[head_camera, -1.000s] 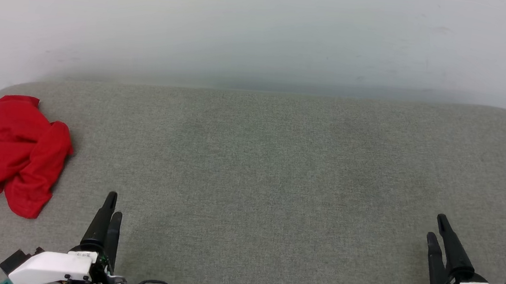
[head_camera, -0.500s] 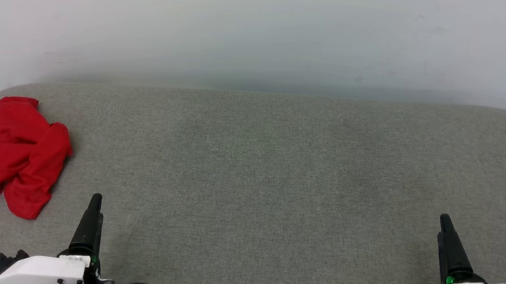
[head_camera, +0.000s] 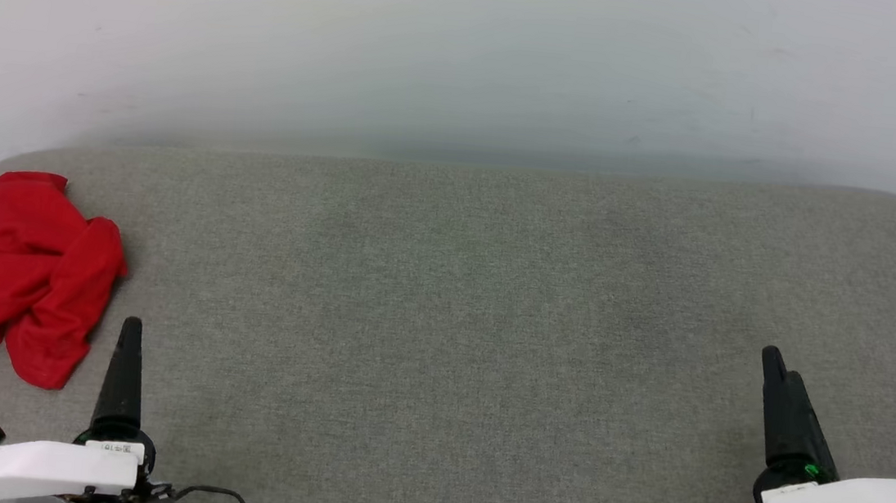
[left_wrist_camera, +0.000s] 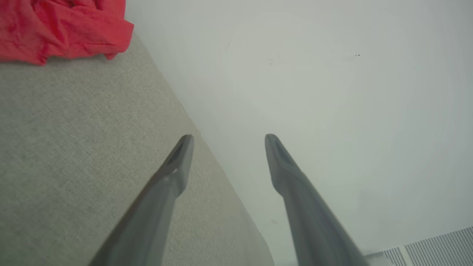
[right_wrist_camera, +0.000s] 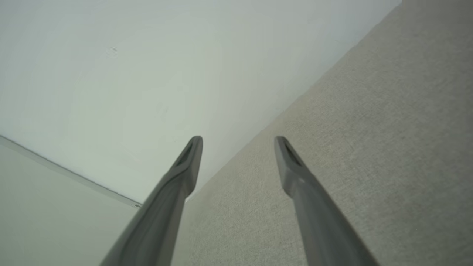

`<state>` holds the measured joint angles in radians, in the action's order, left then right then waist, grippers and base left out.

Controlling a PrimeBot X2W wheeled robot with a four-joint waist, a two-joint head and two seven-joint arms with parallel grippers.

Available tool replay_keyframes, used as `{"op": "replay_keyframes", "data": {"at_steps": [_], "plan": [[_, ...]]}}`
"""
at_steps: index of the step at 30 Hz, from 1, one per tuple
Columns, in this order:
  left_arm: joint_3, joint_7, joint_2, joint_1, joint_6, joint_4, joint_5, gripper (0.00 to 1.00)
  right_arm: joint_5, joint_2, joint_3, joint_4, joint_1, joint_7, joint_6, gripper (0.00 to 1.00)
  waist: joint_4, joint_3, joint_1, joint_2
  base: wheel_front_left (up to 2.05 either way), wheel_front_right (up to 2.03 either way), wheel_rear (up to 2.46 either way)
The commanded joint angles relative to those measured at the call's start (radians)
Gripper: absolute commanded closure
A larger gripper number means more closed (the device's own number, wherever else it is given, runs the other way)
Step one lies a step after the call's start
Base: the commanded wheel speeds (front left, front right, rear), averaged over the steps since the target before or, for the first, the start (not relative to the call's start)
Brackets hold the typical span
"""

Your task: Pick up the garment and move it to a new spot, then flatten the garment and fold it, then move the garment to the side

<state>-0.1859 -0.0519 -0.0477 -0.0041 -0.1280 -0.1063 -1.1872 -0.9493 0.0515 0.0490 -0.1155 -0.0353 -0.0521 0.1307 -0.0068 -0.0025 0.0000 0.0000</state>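
Lying crumpled, garment (head_camera: 11, 267) shows red; wrist label (head_camera: 114, 447) illegible.

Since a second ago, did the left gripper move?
Yes. In the head view the left gripper slid left, closer to the garment, which stayed put.

Cloth and plastic
The red shirt (head_camera: 11, 267) is creased cloth; the grey pad (head_camera: 441, 325), matt coarse weave; my 2 left fingers (left_wrist_camera: 172, 181), smooth dull plastic.
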Motion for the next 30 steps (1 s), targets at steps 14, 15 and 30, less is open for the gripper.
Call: {"op": "replay_keyframes", "data": {"at_steps": [14, 15, 30], "plan": [[0.092, -0.051, -0.002, 0.016, 0.079, 0.175, 0.334, 0.00, 0.364, 0.001, -0.060, 0.100, 0.006, -0.050, 0.000, 0.00, 0.001, 0.005, 0.0000, 0.0000, 0.00, 0.00, 0.00], [0.105, -0.053, -0.002, 0.019, 0.086, 0.180, 0.355, 0.00, 0.391, 0.001, -0.060, 0.100, 0.006, -0.053, 0.000, 0.00, 0.001, 0.005, 0.0000, 0.0000, 0.00, 0.00, 0.00], [0.269, -0.096, -0.017, 0.041, 0.155, 0.215, 0.715, 0.00, 0.641, -0.001, -0.051, 0.094, 0.015, -0.096, 0.000, 0.00, -0.009, 0.005, 0.0000, 0.0000, 0.00, 0.00, 0.00]]}}
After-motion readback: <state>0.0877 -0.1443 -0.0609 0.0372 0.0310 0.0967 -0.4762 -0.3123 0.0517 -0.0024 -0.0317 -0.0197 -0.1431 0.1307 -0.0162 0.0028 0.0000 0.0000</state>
